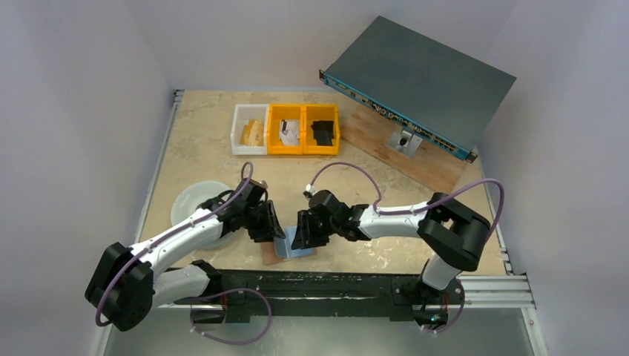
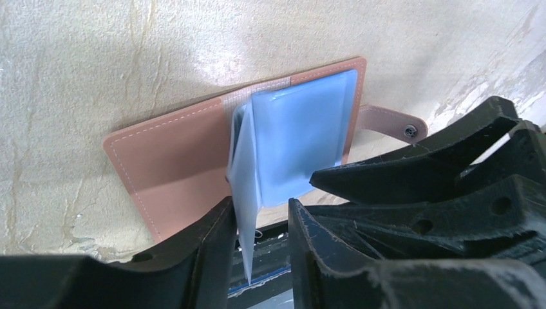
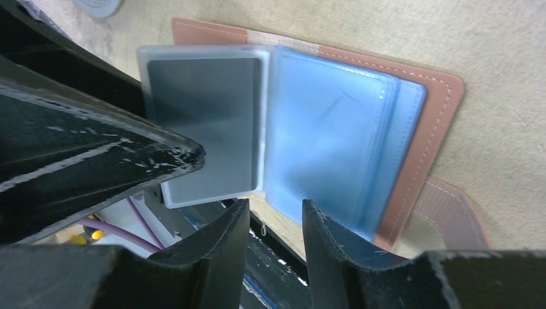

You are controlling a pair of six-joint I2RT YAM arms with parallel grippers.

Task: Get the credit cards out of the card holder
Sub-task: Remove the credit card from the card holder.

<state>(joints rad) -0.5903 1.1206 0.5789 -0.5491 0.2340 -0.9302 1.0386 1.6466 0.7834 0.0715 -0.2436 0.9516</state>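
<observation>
Sandy surface [image 1: 208, 141] holds the open card holder [image 1: 291, 249] at its near edge, between the left pincer [image 1: 268, 222] and the right pincer [image 1: 304, 231].

From the left wrist, the left pincer is partly open. A clear sleeve [image 2: 239, 212] stands in its gap, not squeezed.

From the right wrist, the right pincer is partly open and holds nothing. A silver card [image 3: 199, 122] sits inside the holder.

Both arms stretch low and meet over the card holder [image 1: 291, 249]. The left arm [image 1: 182, 236] comes in from the holder's left and the right arm [image 1: 397, 213] from its right, elbows bent. The left gripper [image 2: 259, 205] tips down at the holder's middle, jaws parted around one thin leaf with a gap showing beside it. The right gripper [image 3: 275, 206] hangs just beside it over the holder's right half, jaws slightly apart, nothing between them
</observation>
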